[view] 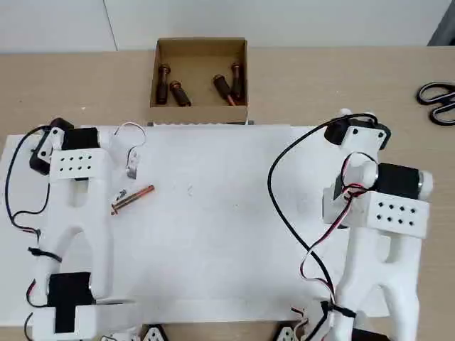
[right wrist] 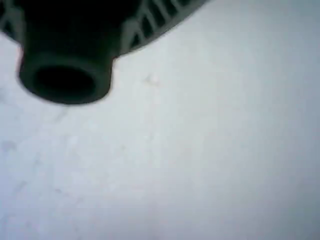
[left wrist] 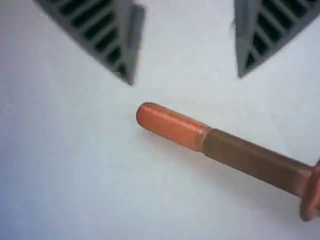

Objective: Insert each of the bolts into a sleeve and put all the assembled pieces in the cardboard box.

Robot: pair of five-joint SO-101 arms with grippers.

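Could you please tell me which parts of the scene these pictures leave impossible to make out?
1. Bolt: left wrist view, head end cut off by the picture's edge.
2. Sleeve: right wrist view, its rear lost in blur and shadow.
3. Assembled pieces in the cardboard box: high view, too small to judge how deep each bolt sits.
4. Scissors: high view, cut off by the edge.

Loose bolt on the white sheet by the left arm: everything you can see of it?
The bolt is copper-coloured, metallic-looking: lighter orange rounded tip, darker brown shaft, wider flange at the other end. It lies flat and slanted on the white sheet, no sleeve on it. The left claw is open near the tip, not touching; only the sheet touches it.
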